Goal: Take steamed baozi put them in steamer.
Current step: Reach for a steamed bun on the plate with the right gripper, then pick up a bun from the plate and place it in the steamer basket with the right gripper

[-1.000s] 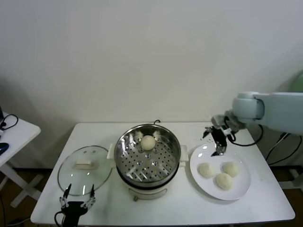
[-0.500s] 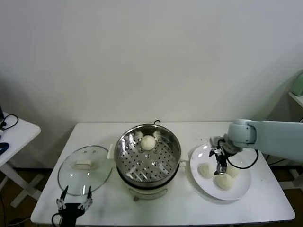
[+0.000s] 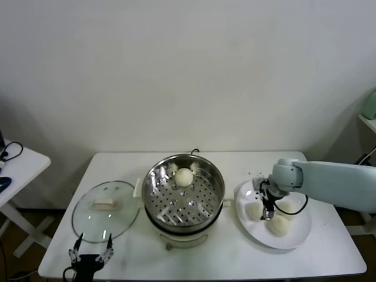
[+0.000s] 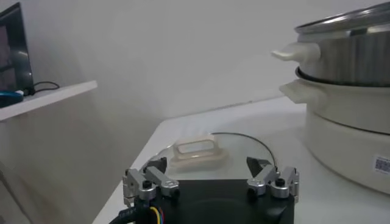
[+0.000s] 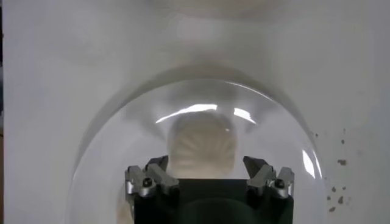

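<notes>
steamer [image 3: 184, 194] mouth uncovered, glass lid [image 3: 106, 210] lying aside on table [image 3: 305, 255]

small label on steamer [image 4: 382, 163] base, print too small to read

The right pincer [image 3: 267, 212] has dropped from above the plate [image 3: 299, 232] onto the baozi [image 3: 255, 210].

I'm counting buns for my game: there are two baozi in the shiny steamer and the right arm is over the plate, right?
Not quite. The head view shows only one baozi in the steamer; the second spot is just its reflection on the steel wall. The right gripper is over the plate, jaws open.
</notes>
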